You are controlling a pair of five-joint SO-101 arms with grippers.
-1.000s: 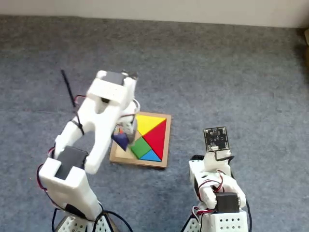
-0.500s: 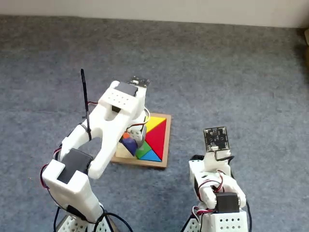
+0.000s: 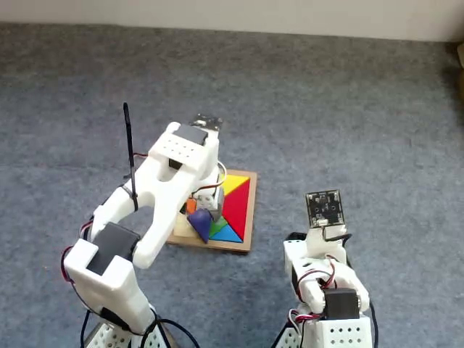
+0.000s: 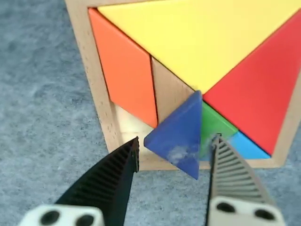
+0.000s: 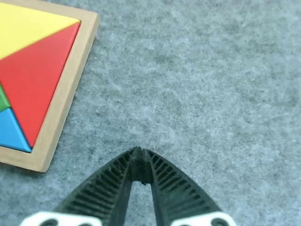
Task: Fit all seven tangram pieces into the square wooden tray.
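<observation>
Left claw (image 4: 176, 141) hangs, jaws apart, around the blue triangle (image 4: 181, 134), tilted over the bare gap in the tray (image 4: 79, 33). The other pieces (image 4: 197, 37) we see lie flat, so we judge it nearly done. Right claw (image 5: 139, 162) is closed.

The left gripper (image 4: 176, 140) hangs over one edge of the wooden tray (image 4: 89, 56), its two ribbed fingers (image 4: 117, 174) spread to either side of a dark blue triangle (image 4: 178, 136), with a thin gap showing at each side. That triangle is not seated: it lies across the green piece (image 4: 214, 125) and the tray's rim (bare wood (image 4: 169, 89) shows beside it). The yellow triangle (image 4: 202, 42), orange piece (image 4: 127, 70), red triangle (image 4: 254, 99) and light blue piece (image 4: 244, 146) lie flat inside, with grey carpet (image 4: 42, 117) around the tray.
</observation>
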